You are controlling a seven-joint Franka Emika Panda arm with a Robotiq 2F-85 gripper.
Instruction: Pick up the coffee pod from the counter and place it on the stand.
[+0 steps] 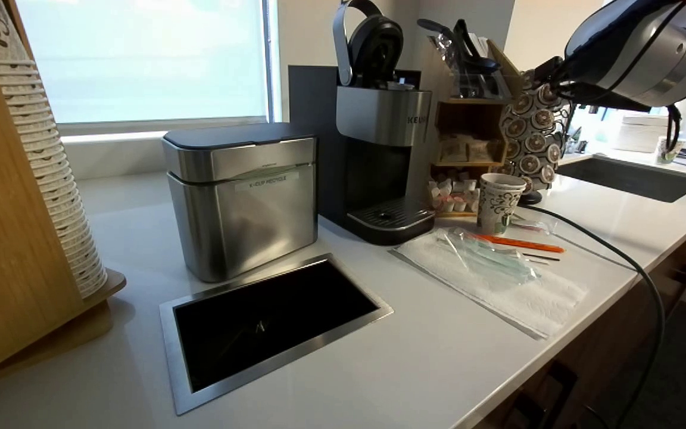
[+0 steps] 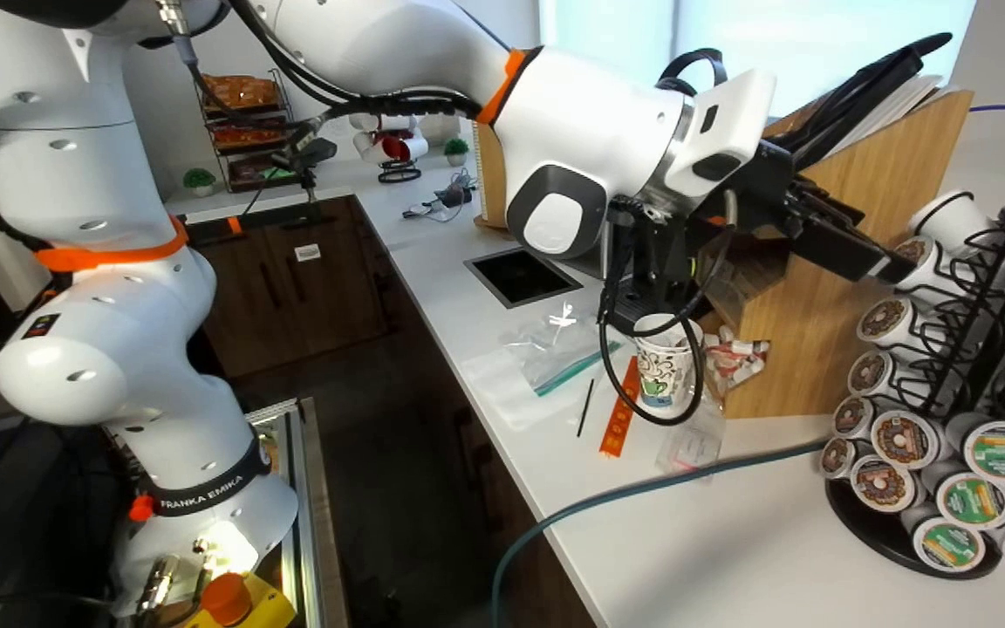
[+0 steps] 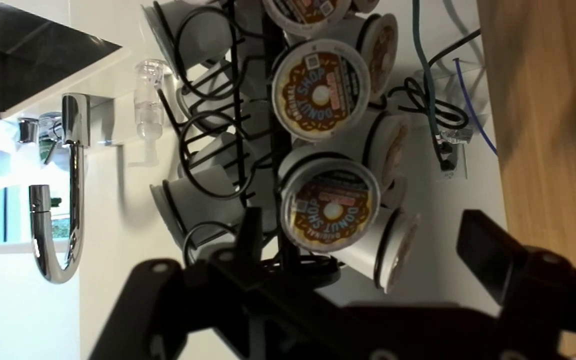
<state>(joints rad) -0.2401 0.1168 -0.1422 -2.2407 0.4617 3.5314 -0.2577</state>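
Parted jaws near stand (image 2: pixel 981 362); white counter (image 1: pixel 414 345), window (image 1: pixel 152 59).

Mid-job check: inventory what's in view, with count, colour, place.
stand: one, black, on white counter
pods: many, white with printed lids, on stand
organizer: one, tan, beside stand
cutout: one, black, in counter
bin: one, silver, beside cutout
coffee machine: one, silver and black, beside bin
cups: many, patterned white, along counter
strip: one, orange, beside cups
bags: at least two, clear, near strip
towel: at least one, white, under bag
sink: one, dark, in counter
faucet: one, chrome, at sink
cords: several, teal, black and blue, about counter
gripper: one, black, open, facing stand
arm: one, white, over counter
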